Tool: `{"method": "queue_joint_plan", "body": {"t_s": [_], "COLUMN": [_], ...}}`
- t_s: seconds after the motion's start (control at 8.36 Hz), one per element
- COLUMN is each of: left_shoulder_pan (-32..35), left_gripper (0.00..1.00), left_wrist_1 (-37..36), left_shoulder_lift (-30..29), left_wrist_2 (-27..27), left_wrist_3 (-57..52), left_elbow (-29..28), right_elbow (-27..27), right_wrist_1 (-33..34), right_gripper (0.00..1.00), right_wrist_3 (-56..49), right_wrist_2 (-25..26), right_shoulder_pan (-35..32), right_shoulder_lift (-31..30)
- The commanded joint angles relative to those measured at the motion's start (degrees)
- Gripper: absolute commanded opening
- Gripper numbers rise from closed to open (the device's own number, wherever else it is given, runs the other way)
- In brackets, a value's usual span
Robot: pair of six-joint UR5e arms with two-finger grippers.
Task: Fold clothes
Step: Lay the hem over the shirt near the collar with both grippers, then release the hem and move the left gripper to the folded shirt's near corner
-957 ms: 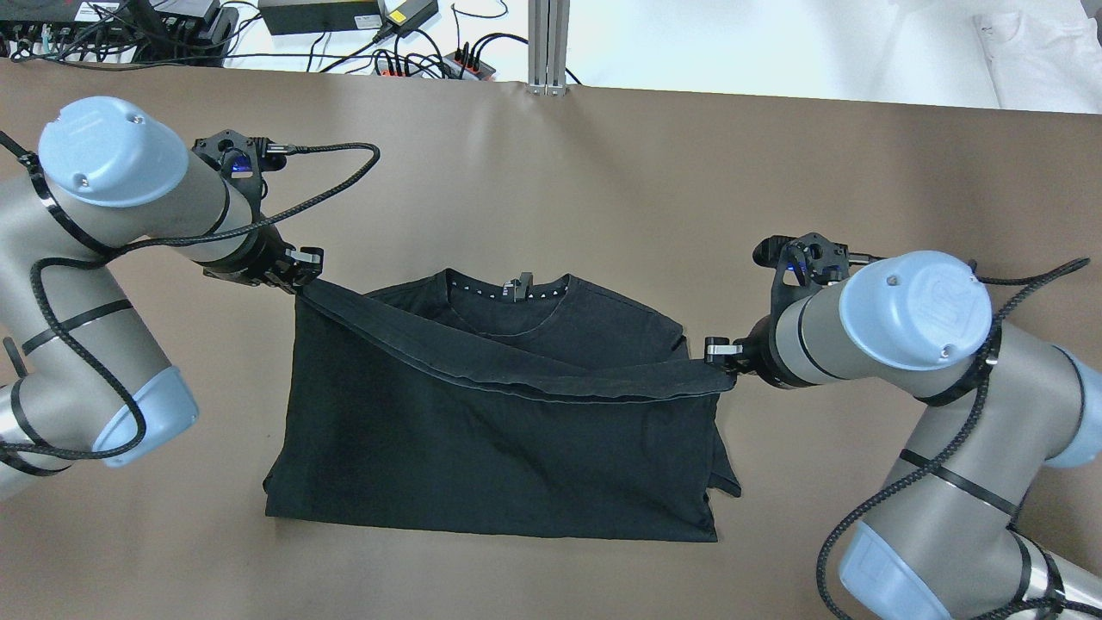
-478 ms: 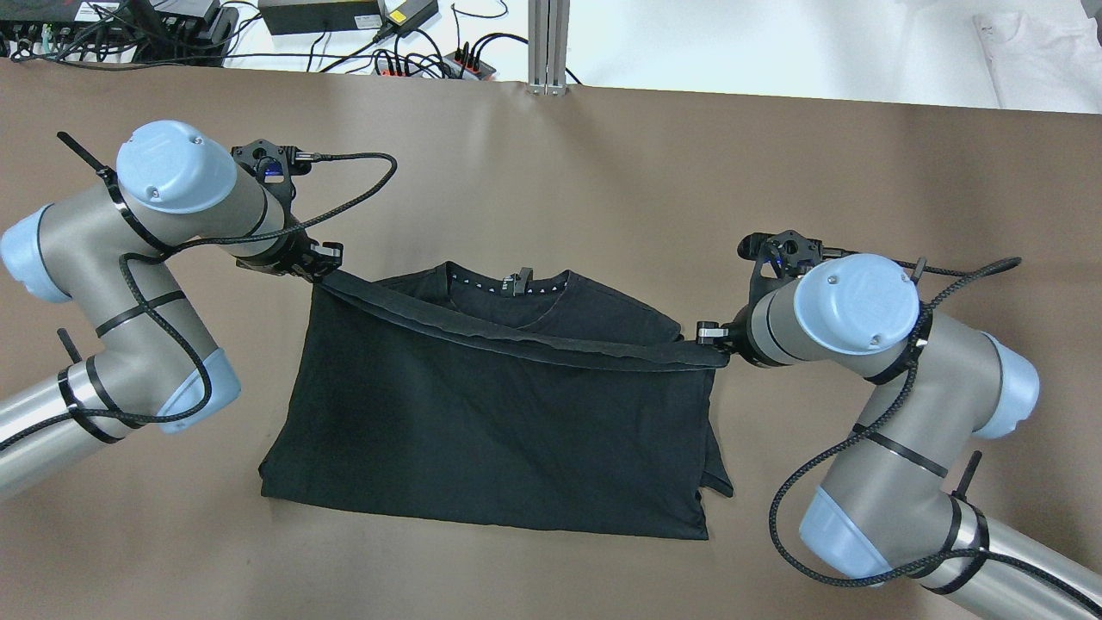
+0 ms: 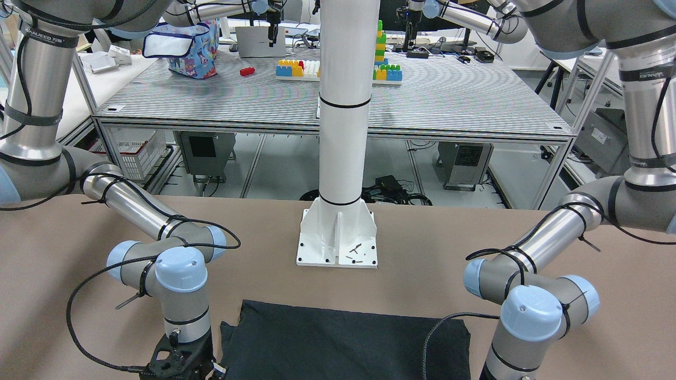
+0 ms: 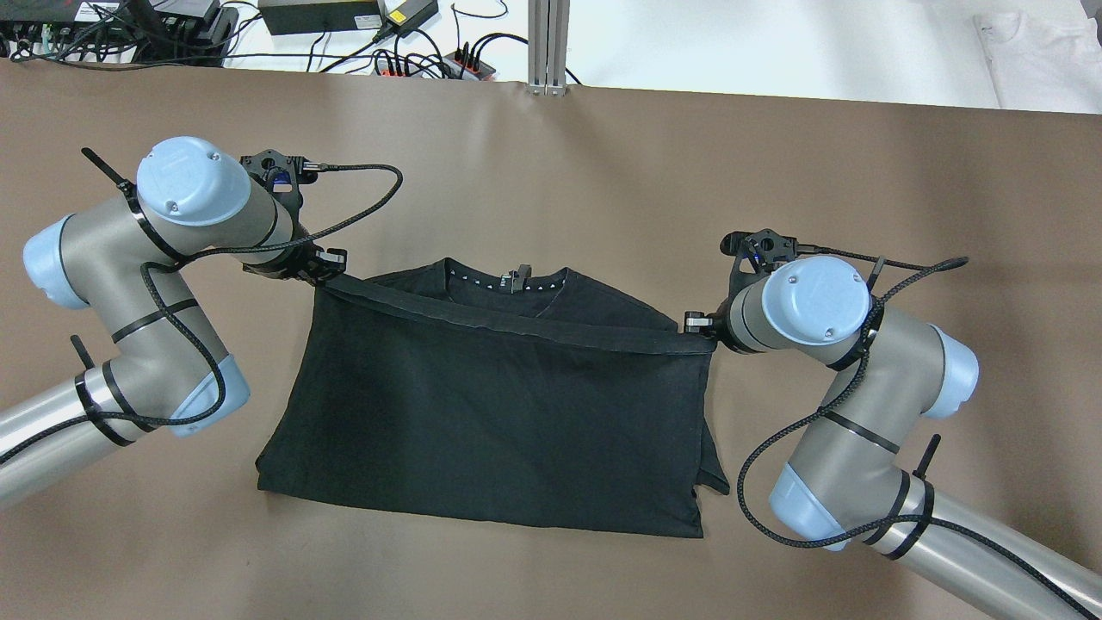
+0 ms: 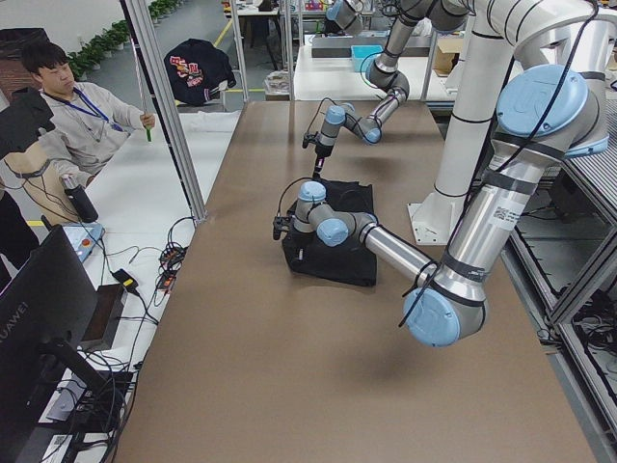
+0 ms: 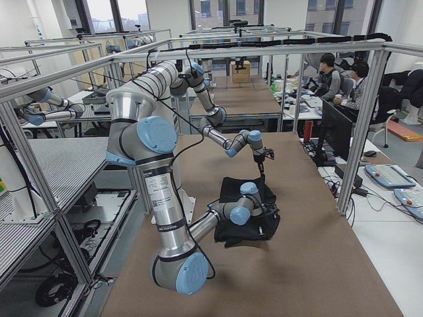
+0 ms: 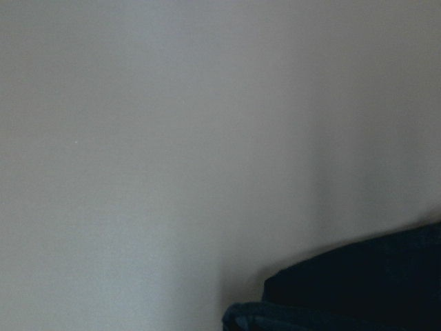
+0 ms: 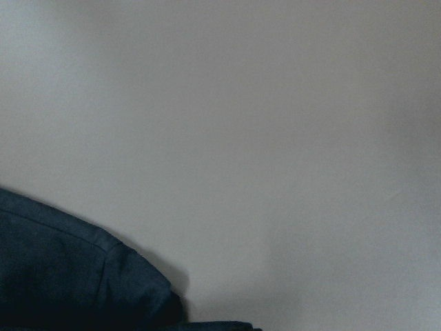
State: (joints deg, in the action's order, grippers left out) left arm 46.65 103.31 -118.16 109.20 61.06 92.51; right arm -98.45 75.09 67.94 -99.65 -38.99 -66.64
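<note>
At the side nearest the robot, a folded edge of the black clothes [image 4: 499, 413] is laid flat on the brown bench [image 4: 603, 172]. The fabric is doubled over on itself, and its hemmed edge is stretched in a slanted line between the two grippers. The hem's left corner is pinched in the closed left gripper [image 4: 331, 260], and its right corner is pinched in the closed right gripper [image 4: 697, 325]. Just beyond the hem, the collar [image 4: 510, 282], edged with a row of small pale marks, is left uncovered and lies flat. Farther off, only bare bench is seen. Past its far edge, a metal post [image 4: 548, 43] and tangled black cables [image 4: 413, 52] are seen on a white surface.
</note>
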Motion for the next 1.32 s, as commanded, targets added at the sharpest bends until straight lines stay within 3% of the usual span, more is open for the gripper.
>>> {"method": "queue_joint_plan", "body": {"t_s": [0.0,0.12,0.24,0.36,0.6,0.84,1.2], "left_shoulder_pan": [-1.0,-1.0,-0.3,-0.1,-0.1,-1.6,-8.0], "left_gripper": [0.00,0.00,0.47,0.99,1.00,1.00,1.00], "left_wrist_1": [0.1,0.2,1.6,2.3,2.6,4.5,16.2], "left_shoulder_lift": [0.0,-0.1,-0.4,0.0,2.1,9.0,21.2], "left_wrist_2": [-0.1,0.0,0.1,0.2,0.7,0.8,-0.1], "left_wrist_3": [-0.1,-0.1,-2.8,-7.1,-7.9,-7.8,-6.8], "left_elbow": [-0.2,-0.1,0.1,0.9,4.8,10.3,12.8], "right_elbow": [1.8,1.7,1.2,1.0,-0.5,-0.9,-0.7], "right_wrist_1": [-1.7,-1.7,-1.8,-1.8,-1.8,-1.9,-2.1], "right_gripper": [0.05,0.49,0.93,0.94,0.94,0.94,0.94], "right_wrist_3": [-0.5,-0.6,-1.8,-3.5,-6.7,-6.6,-6.7], "right_wrist_2": [0.2,0.1,-0.1,-0.7,-0.8,-0.7,-0.6], "right_shoulder_pan": [0.0,-0.4,-0.9,-2.0,-2.1,-2.1,-2.0], "right_shoulder_lift": [0.6,0.8,1.2,1.5,1.0,0.9,0.6]}}
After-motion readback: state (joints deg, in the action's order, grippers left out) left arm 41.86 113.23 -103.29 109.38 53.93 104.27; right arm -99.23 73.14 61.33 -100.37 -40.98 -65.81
